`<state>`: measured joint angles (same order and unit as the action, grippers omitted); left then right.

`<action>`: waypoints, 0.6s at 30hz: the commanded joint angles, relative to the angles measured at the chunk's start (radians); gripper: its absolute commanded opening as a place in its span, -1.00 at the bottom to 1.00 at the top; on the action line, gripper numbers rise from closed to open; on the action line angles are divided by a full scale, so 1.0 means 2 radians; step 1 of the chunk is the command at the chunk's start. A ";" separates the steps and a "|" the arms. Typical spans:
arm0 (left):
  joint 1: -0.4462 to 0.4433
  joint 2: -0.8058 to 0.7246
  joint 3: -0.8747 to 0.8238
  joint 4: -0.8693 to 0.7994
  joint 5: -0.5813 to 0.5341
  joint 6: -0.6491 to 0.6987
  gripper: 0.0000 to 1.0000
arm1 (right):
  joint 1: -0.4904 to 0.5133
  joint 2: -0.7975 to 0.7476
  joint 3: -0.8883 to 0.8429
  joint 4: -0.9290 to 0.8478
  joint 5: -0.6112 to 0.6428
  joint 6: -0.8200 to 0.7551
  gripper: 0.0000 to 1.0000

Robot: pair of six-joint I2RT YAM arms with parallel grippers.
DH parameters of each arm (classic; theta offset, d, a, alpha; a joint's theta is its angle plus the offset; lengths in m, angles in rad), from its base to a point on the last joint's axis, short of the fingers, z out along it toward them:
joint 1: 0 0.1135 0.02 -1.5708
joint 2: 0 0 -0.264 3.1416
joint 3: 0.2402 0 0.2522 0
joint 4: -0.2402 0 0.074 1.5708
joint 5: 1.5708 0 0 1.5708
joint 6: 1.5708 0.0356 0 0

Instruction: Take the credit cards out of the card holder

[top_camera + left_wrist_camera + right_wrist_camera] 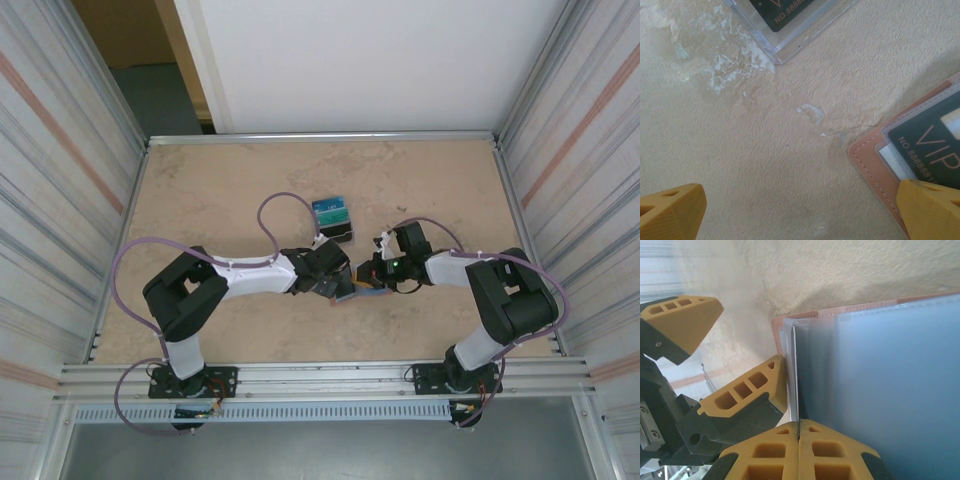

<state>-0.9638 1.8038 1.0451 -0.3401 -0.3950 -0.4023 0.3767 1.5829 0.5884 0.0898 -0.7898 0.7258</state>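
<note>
The salmon-pink card holder [875,167] lies open on the table between both grippers, its blue-grey inside [890,390] facing up. A dark credit card [930,145] marked VIP lies in its sleeve. My left gripper [800,202] is open; one yellow finger [930,210] rests on the holder's edge and the other [670,212] stands over bare table. My right gripper [799,437] is shut on the thin edge of a credit card [795,380] that stands up from the holder, close beside a left finger [752,390]. From above, the two grippers [340,280] [368,276] meet over the holder [368,291].
A clear tiered stand [790,37] with teal and dark cards [332,218] sits just behind the grippers. Metal rails [320,135] and corrugated walls bound the tan table on three sides. Open table surface lies to the left and back.
</note>
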 commanded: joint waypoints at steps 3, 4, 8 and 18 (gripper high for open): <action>-0.002 0.028 0.001 -0.040 -0.012 -0.004 0.97 | -0.017 -0.026 -0.007 -0.017 -0.003 -0.015 -1.00; -0.001 0.029 0.002 -0.040 -0.012 -0.003 0.97 | -0.019 -0.029 -0.007 -0.024 -0.001 -0.018 -1.00; -0.001 0.030 0.003 -0.042 -0.013 -0.003 0.97 | -0.029 -0.044 -0.007 -0.045 0.000 -0.033 -1.00; -0.001 0.028 0.003 -0.041 -0.015 0.005 0.97 | -0.048 -0.062 0.002 -0.108 0.017 -0.078 -1.00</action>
<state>-0.9642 1.8133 1.0622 -0.3626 -0.4011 -0.4011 0.2871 1.4868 0.5808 -0.0509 -0.7750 0.6281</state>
